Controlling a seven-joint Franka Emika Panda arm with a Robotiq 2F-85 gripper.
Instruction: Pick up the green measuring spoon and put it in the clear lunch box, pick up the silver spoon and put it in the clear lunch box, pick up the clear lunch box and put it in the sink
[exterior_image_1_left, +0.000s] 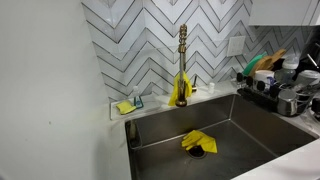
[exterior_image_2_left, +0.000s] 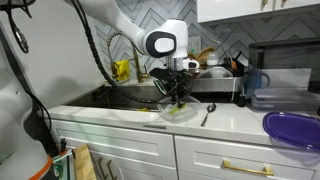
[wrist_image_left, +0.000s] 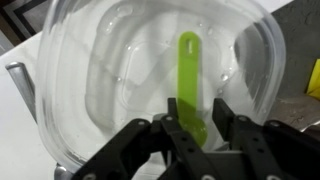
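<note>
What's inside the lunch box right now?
The green spoon lies inside the lunch box. The pincer covers its lower end. The silver spoon is not inside; it lies on the counter beside the box.

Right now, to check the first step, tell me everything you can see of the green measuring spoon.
The green measuring spoon looks like lime plastic, with a long flat round-tipped handle. It lies inside the clear lunch box, handle pointing away from the gripper, its wider end between the parted jaws; contact unclear.

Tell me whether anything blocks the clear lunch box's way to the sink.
Nothing visible does. The clear lunch box sits on the counter right beside the sink; the silver spoon lies on its far side.
</note>
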